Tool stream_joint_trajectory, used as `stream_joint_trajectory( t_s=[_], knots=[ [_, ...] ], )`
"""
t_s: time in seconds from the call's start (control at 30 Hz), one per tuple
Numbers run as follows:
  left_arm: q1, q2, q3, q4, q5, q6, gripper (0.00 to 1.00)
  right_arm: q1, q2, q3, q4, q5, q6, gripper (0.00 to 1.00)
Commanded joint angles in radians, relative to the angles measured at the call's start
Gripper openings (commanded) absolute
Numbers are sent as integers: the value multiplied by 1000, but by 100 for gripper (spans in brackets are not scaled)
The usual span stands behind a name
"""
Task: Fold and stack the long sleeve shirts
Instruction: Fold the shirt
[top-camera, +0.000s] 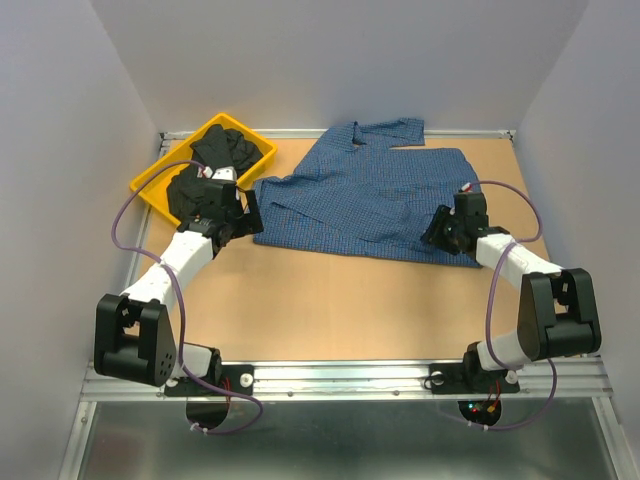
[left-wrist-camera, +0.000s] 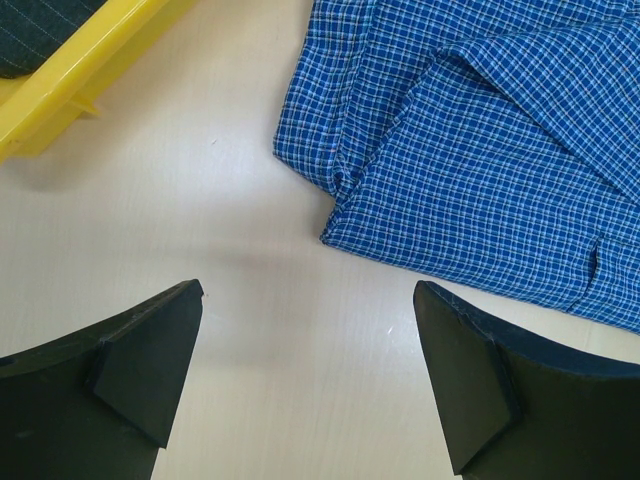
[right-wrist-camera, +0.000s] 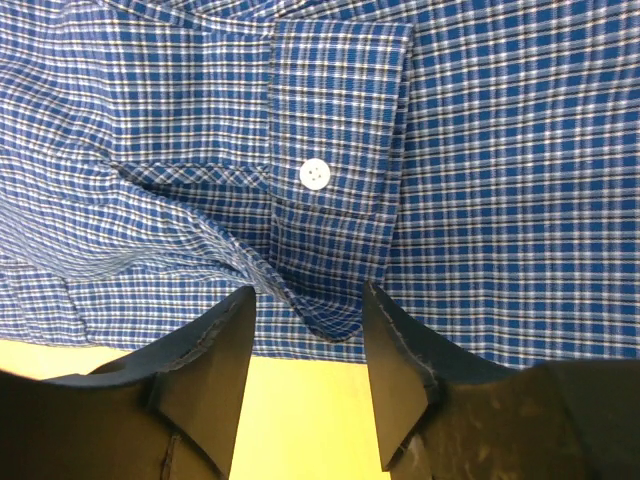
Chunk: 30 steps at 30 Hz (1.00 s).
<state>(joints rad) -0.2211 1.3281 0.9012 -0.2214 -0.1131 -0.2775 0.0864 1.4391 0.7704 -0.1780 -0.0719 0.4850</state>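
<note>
The fold of the blue shirt (top-camera: 365, 200) looks barely begun; it lies spread on the worktop (top-camera: 330, 300) with one sleeve trailing off at its far side and the other laid across its body, while the black shirt (top-camera: 225, 150) sits bundled in the yellow tray (top-camera: 150, 185) off the blue shirt's far-left corner, so stacking is a long way off. The step in hand seems to be letting go of the sleeve just folded across the body; the right claw (right-wrist-camera: 308, 295) is gaping at the blue shirt's near-right edge, its fingers straddling the end of a cuff (right-wrist-camera: 335, 200) with a white button (right-wrist-camera: 315, 173) and pinching nothing now. The next move calls for that claw to open further and move away from the cuff, taking neither the sleeve nor the body cloth beneath, which I judge easy to snag here. The left claw (left-wrist-camera: 308, 290) is likewise wide open and empty, over bare worktop just beside the blue shirt's left edge; it needs to reach in to the rumpled hem corner before any paired lift. Both arms are stretched forward and bent low, wrists angled in toward the blue shirt from either side.
</note>
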Motion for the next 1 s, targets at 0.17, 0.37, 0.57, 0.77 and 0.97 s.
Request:
stream_joint_trajectory(
  t_s=[0.17, 0.37, 0.57, 0.77, 0.97],
  knots=[
    [3, -15, 18, 14, -2, 8, 98, 4, -20, 125, 5, 44, 10, 54],
    [0, -26, 19, 53, 41, -20, 98, 4, -29, 168, 31, -92, 12, 54],
    [-79, 78, 140, 97, 142, -117, 98, 32, -23, 165, 242, -252, 128, 62],
    [-204, 311, 414, 137, 138, -183, 96, 95, 102, 167, 564, -339, 277, 86],
    [-231, 561, 583, 209, 151, -233, 86, 153, 240, 211, 689, -361, 325, 93]
  ],
)
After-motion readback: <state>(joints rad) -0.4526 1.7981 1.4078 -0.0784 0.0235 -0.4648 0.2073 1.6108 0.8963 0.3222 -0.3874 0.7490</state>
